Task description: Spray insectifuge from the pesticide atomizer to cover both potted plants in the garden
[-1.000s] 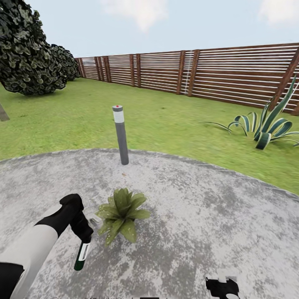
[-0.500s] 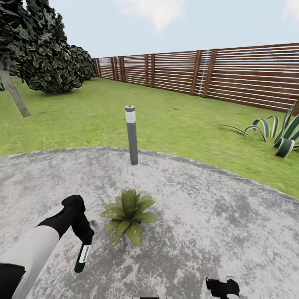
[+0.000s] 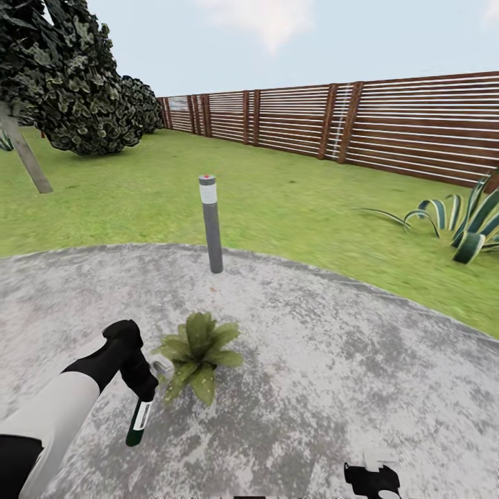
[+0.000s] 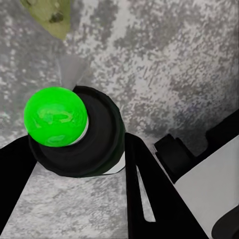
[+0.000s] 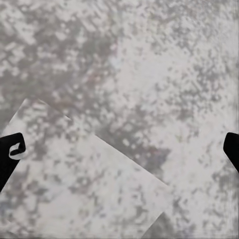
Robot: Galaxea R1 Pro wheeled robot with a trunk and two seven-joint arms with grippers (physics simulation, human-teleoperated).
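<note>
Your left hand clamps pesticide atomizer, bottle hanging down; potted plant just beside, to its right. Right hand open, empty, farther.

A small potted plant of broad pointed green leaves sits on the grey mottled stone patio. Just left of the plant, the black left gripper hangs with the slim dark-green spray bottle beneath it. Behind the plant stands a grey bollard lamp; lawn and a slatted brown wooden fence lie farther behind. A spiky striped agave is far right of the plant.
</note>
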